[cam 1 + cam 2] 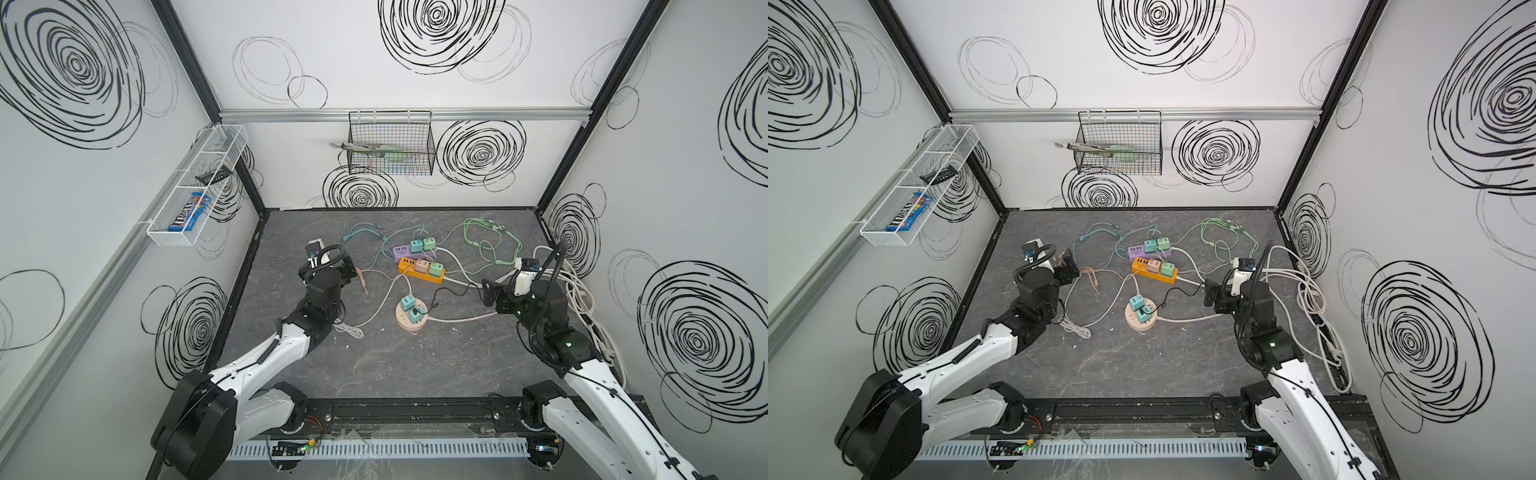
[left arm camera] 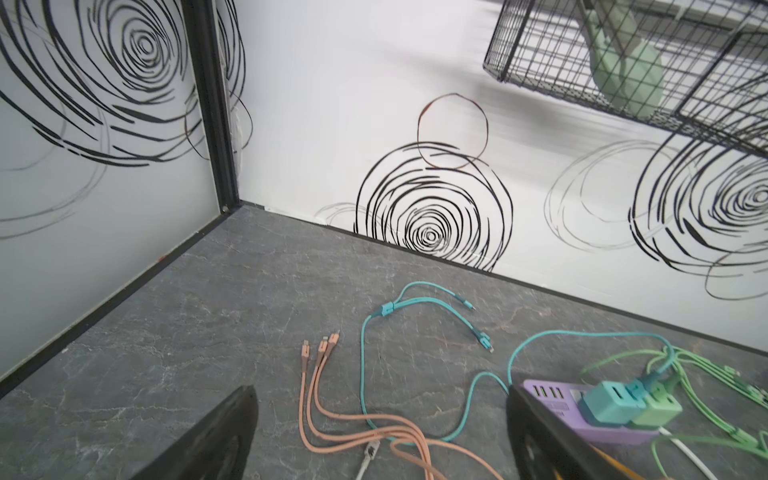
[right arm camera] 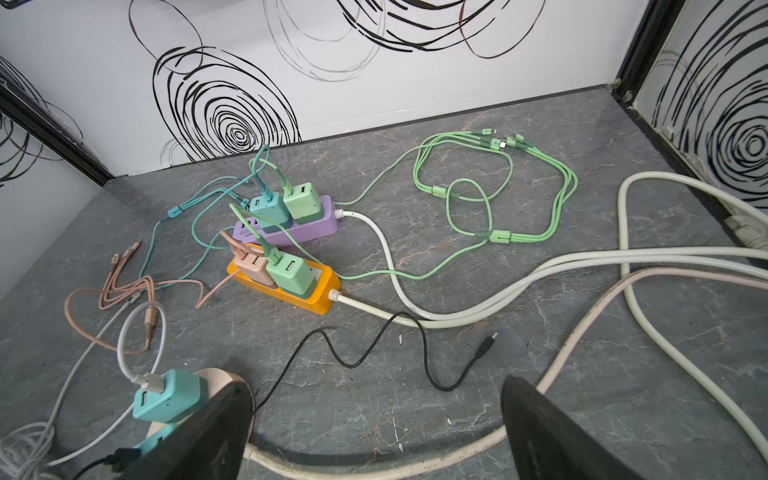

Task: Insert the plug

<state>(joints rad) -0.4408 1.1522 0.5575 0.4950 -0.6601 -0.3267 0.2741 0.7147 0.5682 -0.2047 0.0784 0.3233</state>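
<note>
A round beige power strip (image 1: 402,322) (image 1: 1133,322) lies mid-table with two teal chargers on it. One charger (image 3: 168,395) carries a white cable. A black plug (image 1: 416,310) sits at the other teal charger (image 1: 414,318), and its thin black cable (image 3: 374,349) runs off to a loose end (image 3: 486,344). My right gripper (image 1: 490,293) (image 3: 376,382) stands open just right of the strip, with nothing between its fingers. My left gripper (image 1: 349,268) (image 2: 381,390) is open at the table's left, above pink cables (image 2: 316,399).
An orange strip (image 1: 440,277) and a purple strip (image 1: 399,251) with chargers lie behind the round one. Green cables (image 1: 490,241) coil at the back right. Thick white cords (image 1: 577,286) pile along the right wall. A wire basket (image 1: 390,143) hangs on the back wall.
</note>
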